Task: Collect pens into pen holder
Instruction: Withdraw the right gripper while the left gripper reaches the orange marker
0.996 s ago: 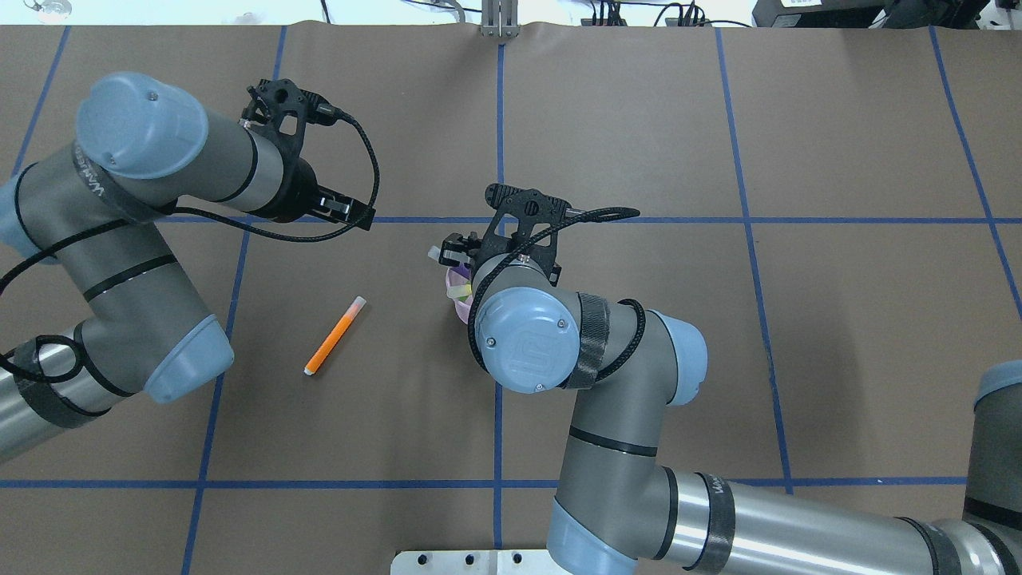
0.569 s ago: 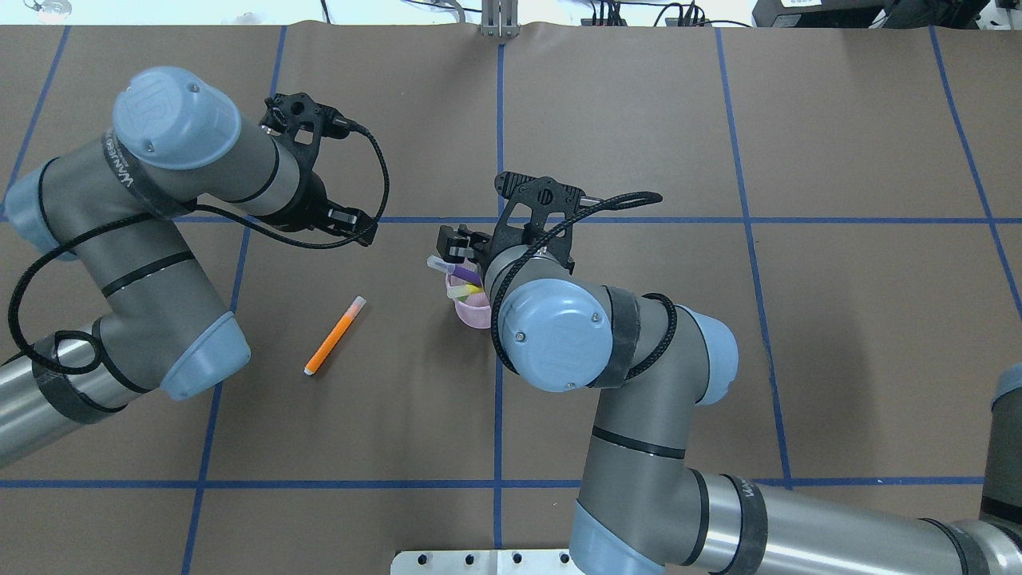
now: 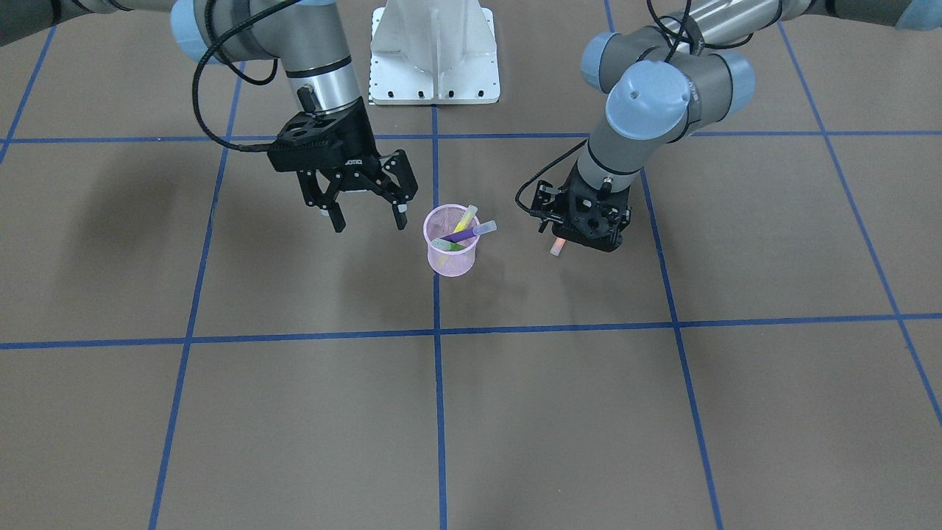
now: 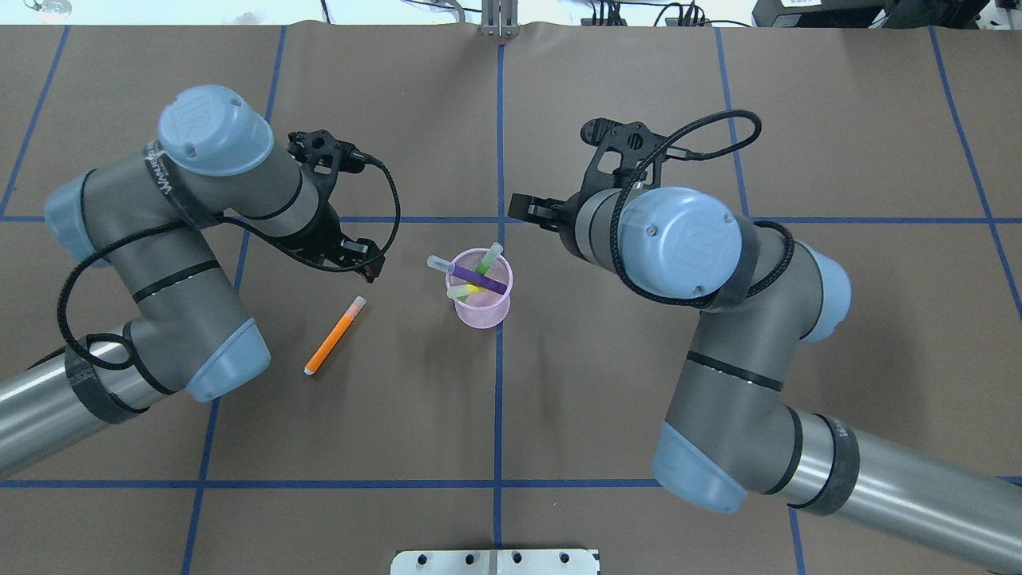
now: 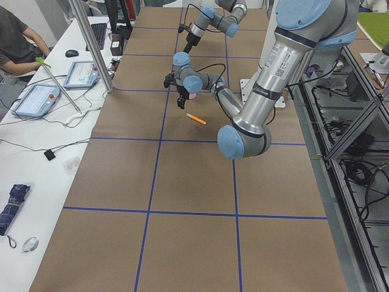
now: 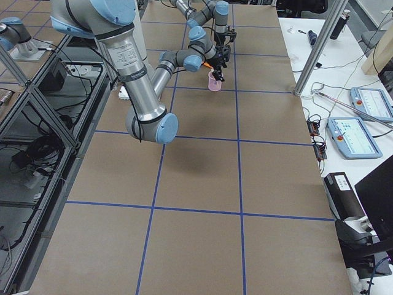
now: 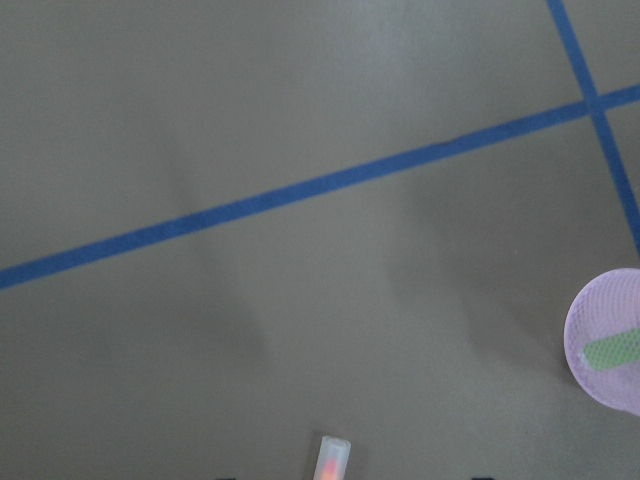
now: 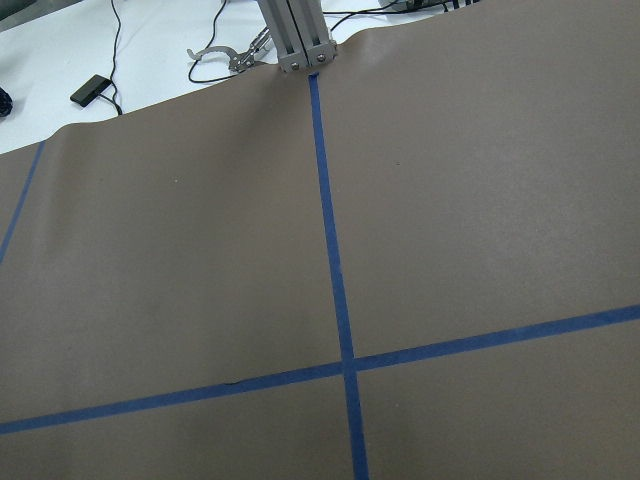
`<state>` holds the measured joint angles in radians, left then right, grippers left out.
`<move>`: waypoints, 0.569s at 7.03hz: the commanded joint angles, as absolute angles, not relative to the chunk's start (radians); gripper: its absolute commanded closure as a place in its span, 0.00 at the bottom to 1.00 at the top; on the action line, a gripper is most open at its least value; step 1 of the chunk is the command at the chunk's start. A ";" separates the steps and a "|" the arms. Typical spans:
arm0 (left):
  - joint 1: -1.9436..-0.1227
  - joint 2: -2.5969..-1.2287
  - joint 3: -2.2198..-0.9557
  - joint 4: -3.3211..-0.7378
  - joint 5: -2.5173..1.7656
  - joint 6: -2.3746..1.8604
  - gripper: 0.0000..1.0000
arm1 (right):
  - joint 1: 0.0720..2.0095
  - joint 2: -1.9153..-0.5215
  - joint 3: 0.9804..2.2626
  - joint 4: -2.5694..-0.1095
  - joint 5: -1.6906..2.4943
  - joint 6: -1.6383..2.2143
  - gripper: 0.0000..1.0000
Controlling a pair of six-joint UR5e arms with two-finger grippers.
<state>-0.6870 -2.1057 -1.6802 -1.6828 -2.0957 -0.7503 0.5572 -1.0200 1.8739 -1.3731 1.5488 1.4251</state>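
- Three marker pens (image 4: 477, 279) sit in the pink wire-mesh pen holder (image 4: 482, 313); right gripper (image 3: 364, 213) has backed off, fingers spread.
- Left gripper (image 4: 361, 262), fingers apart, nears the remaining orange marker pen (image 4: 334, 336).

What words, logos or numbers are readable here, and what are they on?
"UR": faint embossed logo on the left arm's blue joint cap and the right arm's blue joint cap.
White lettering on the left arm's black band: too blurred to read.
Small white label on the right gripper: too small to read.
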 commanded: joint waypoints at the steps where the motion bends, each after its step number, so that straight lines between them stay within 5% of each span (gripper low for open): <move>1: -0.673 -2.114 -1.652 -1.622 -2.129 -0.575 0.24 | 0.646 -1.078 1.882 -1.373 1.692 1.352 0.00; 4: -0.658 -2.129 -1.590 -1.566 -2.126 -0.448 0.28 | 0.710 -1.115 1.881 -1.374 1.793 1.262 0.00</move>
